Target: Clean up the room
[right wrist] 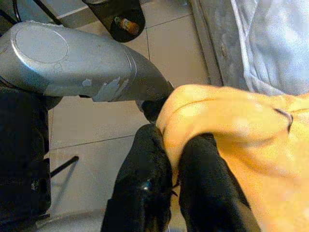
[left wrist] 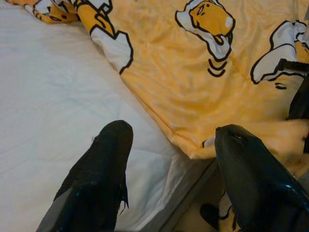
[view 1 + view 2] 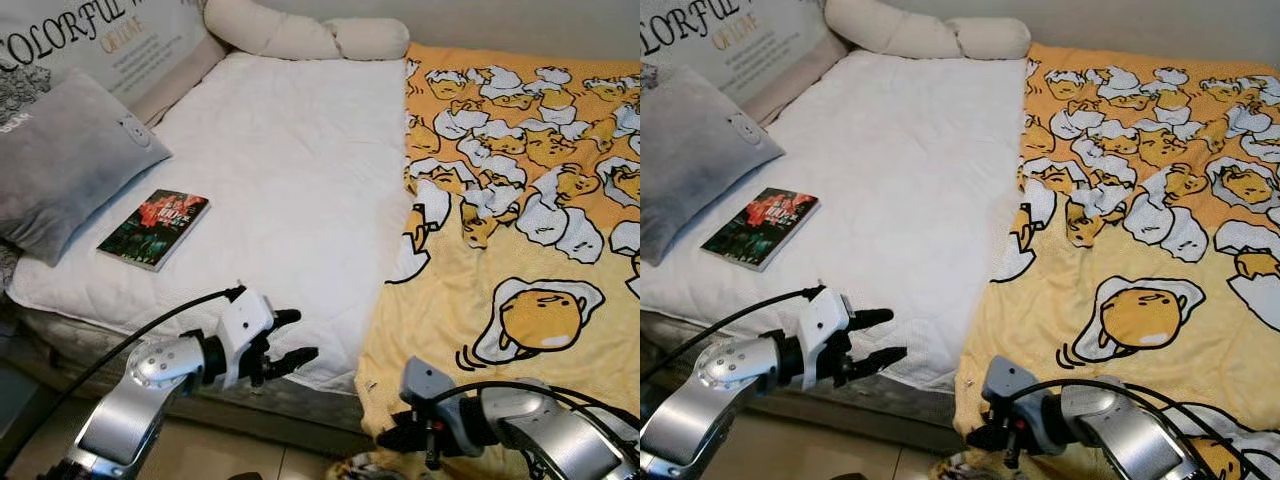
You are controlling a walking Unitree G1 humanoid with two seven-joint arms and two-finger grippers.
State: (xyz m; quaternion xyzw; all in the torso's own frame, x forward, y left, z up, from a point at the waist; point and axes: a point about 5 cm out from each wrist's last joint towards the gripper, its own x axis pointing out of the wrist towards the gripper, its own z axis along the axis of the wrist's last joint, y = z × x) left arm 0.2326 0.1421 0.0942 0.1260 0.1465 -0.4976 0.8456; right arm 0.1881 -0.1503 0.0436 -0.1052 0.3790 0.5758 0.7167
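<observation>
- A yellow blanket [image 3: 520, 230] printed with cartoon eggs covers the right half of a bed, crumpled along its inner edge, its near corner hanging off the foot of the bed toward the tiled floor [image 1: 96, 121].
- The right tool [image 1: 175, 159] has its two black fingers closed on a fold of the blanket's hanging corner; in the right wrist view the yellow cloth is pinched between them, just off the bed's edge.
- Judged from the grip, the step in hand is spreading the blanket over the bed. To do it well, the pinch should stay firm on the hem, and the pull should run low and level toward the bare left side, so the cloth slides rather than bunches.
- The left tool [image 3: 285, 342] hovers at the foot of the bed, fingers spread wide and holding nothing. The blanket's near edge lies just beyond its fingertips, near but apart. A second grip there would likely help keep the edge straight.
- The white mattress cover [image 3: 290, 170] lies bare on the left half.
- A dark paperback book [image 3: 155, 228] lies flat on that cover near the left edge, beside a grey pillow [image 3: 60, 165]. The blanket could trap it if drawn across.
- A long cream bolster [image 3: 300, 35] rests at the head.
</observation>
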